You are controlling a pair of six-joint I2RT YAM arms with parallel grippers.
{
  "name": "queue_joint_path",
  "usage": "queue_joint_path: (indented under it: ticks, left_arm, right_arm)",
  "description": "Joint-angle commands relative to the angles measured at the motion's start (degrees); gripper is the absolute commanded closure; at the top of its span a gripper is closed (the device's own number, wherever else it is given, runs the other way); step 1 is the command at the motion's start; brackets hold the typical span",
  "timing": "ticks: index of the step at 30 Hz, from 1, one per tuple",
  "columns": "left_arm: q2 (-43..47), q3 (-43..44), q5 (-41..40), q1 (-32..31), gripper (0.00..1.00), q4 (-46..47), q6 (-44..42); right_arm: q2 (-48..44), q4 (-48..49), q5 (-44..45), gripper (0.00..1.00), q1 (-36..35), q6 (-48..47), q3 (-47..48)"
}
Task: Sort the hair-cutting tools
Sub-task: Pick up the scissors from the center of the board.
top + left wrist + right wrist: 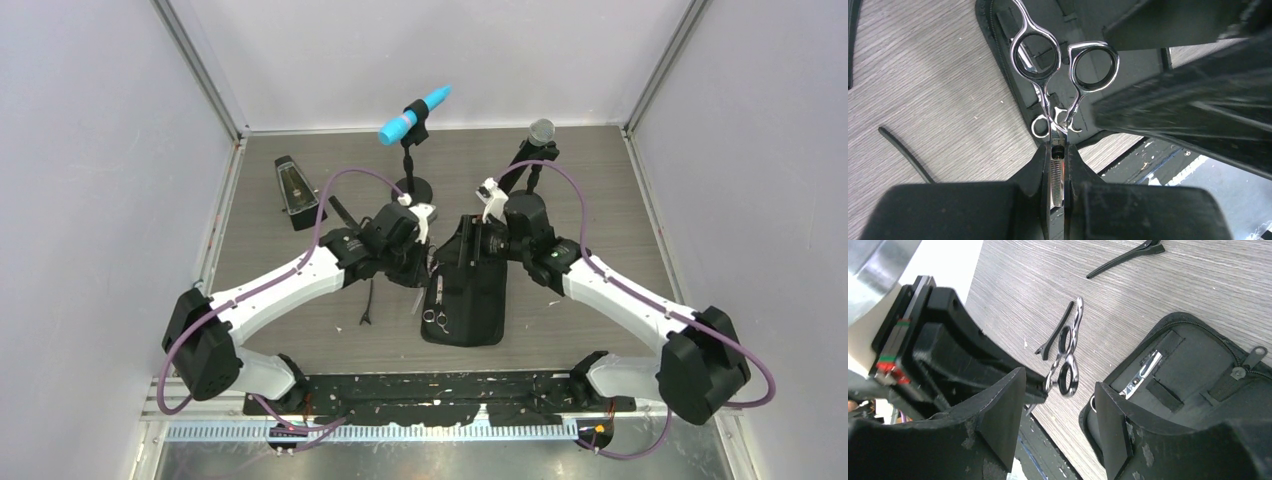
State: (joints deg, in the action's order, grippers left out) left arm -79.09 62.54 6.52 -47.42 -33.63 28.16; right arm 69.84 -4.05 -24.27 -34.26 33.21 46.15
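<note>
My left gripper (1058, 150) is shut on the blades of silver scissors (1058, 75). Their ring handles point away over the left edge of the open black zip case (1008, 60). The held scissors also show in the right wrist view (1068, 362). A second pair of scissors (435, 318) lies inside the case. My right gripper (1060, 425) is open and empty above the case's far end (487, 238). Two thin black hair clips (1055, 332) (1125, 257) lie on the table. One clip shows left of the case in the top view (368, 305). I cannot make out the comb.
A black metronome (295, 185) stands at the back left. Two microphone stands, one blue-headed (415, 115) and one grey-headed (540, 130), stand behind the arms. The case (470, 300) lies open mid-table. White walls close in both sides.
</note>
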Motion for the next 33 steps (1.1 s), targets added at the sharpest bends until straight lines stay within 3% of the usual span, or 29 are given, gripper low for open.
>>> queue_joint_path:
  ticks: [1, 6, 20, 22, 24, 26, 33]
  left_arm:
    - [1.9, 0.4, -0.4, -1.4, 1.0, 3.3, 0.5]
    - [1.5, 0.5, -0.8, -2.7, 1.0, 4.0, 0.5]
    - [2.0, 0.4, -3.0, -3.6, 0.96, 2.7, 1.1]
    - [2.2, 0.0, -3.2, -3.7, 0.87, 3.0, 1.9]
    - [2.1, -0.5, -3.5, -3.6, 0.57, 2.8, 2.9]
    - [2.2, -1.3, -4.0, -3.6, 0.44, 2.2, 3.9]
    - [-0.7, -1.6, -11.9, -5.0, 0.43, -7.8, 8.9]
  right_arm:
    - [2.9, 8.0, -4.0, 0.38, 0.4, 3.6, 1.6]
    - [5.5, 13.1, -5.7, 0.44, 0.4, 6.2, 0.5]
    - [7.6, 18.3, -7.0, 0.94, 2.0, 9.3, -3.1]
    - [6.4, 18.7, -6.9, 0.94, 2.3, 9.3, -3.7]
    - [5.1, 19.0, -6.4, 0.95, 2.9, 9.1, -4.4]
    - [3.8, 18.7, -6.0, 0.95, 4.3, 8.5, -5.1]
    - [-2.7, 13.9, -4.0, 0.95, 14.6, 5.0, -8.3]
